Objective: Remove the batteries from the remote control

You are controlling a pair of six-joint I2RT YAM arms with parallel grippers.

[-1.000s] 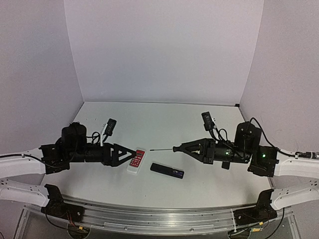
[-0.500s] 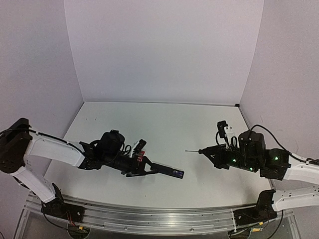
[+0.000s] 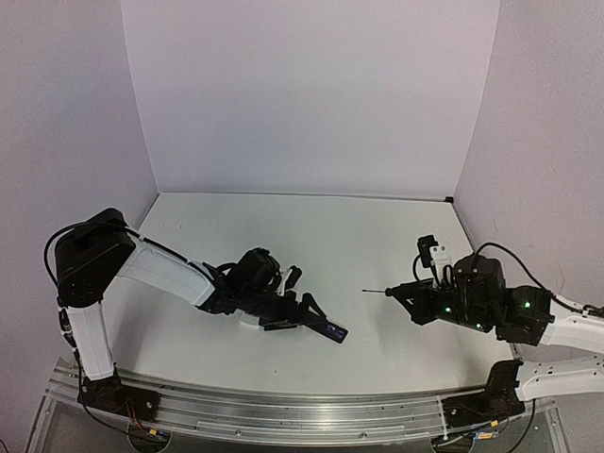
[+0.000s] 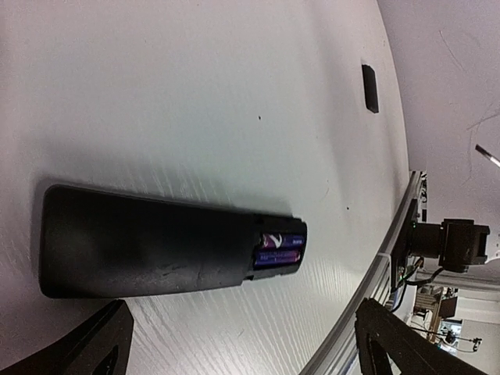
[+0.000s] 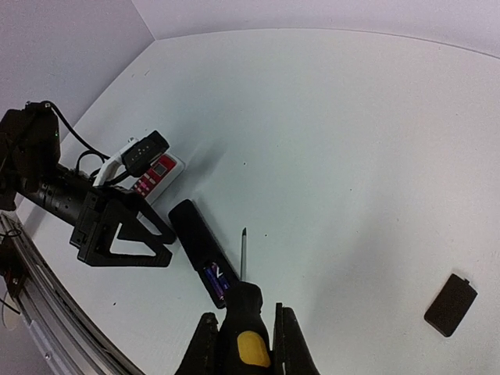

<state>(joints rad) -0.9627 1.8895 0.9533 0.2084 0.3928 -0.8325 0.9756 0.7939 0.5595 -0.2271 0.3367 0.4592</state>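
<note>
left tool (image 5: pixel 169 248): wide open, just beside slim black rectangular remote control (image 4: pixel 156 242) on white worktop (image 5: pixel 351 156) | right tool (image 5: pixel 244 344): clamped on yellow-and-black-handled screwdriver (image 5: pixel 247 301) | batteries (image 4: pixel 279 250): purple cells, sitting in open bay | risk: unpinned remote prob skates off when pried

Open far and middle, crowded at near left

Free passage over the bare table (image 3: pixel 302 226) beyond both arms and through the gap between them. Blocked near left by the left gripper (image 5: pixel 168 246), jaws spread wide beside the black remote (image 3: pixel 326 328), with a white remote (image 5: pixel 158 173) just behind. Barred from the right by a screwdriver (image 5: pixel 243 258) clamped in the right gripper (image 5: pixel 244 324), tip short of the batteries (image 4: pixel 277 248). Small black cover (image 5: pixel 451 305) lying alone off to the right.
</note>
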